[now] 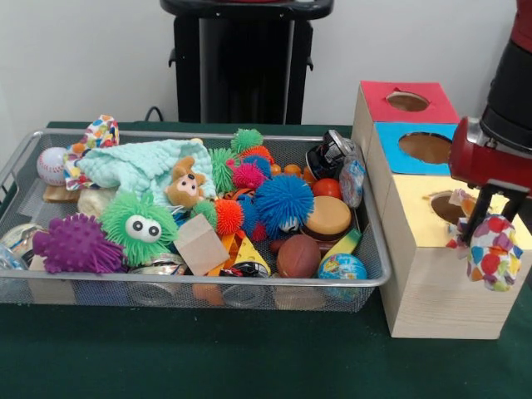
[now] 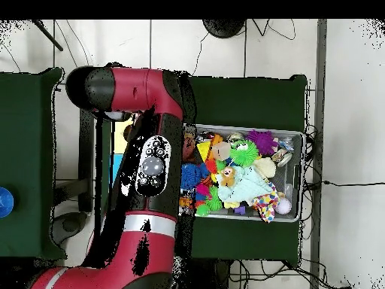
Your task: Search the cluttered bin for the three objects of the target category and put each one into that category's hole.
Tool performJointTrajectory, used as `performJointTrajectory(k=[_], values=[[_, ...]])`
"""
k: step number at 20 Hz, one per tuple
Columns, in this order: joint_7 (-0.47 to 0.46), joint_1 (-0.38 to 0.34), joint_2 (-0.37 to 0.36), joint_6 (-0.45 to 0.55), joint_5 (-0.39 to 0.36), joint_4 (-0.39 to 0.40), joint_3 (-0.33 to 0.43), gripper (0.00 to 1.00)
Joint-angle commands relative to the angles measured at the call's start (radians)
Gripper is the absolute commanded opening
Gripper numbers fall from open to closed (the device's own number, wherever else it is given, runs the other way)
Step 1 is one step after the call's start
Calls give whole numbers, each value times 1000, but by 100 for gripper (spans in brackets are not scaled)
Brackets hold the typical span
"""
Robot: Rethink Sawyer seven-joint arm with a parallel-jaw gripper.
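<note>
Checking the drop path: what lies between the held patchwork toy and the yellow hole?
Nothing: in the front view the patchwork toy hangs beside the yellow hole.

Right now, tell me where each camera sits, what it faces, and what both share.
Front view: low across the table, facing the wire bin and wooden box; the pincer holds a patchwork toy.
Overhead view: straight above; the red arm hides the box.
Shared: the bin, its green fuzzy toy.
</note>
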Motion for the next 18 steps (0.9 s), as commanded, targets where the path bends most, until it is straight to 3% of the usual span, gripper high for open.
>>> performJointTrajectory(k=[1, 18], values=[[-298, -48, 5, 44, -107, 205, 162, 0], [-181, -97, -164, -34, -174, 475, 246, 0]])
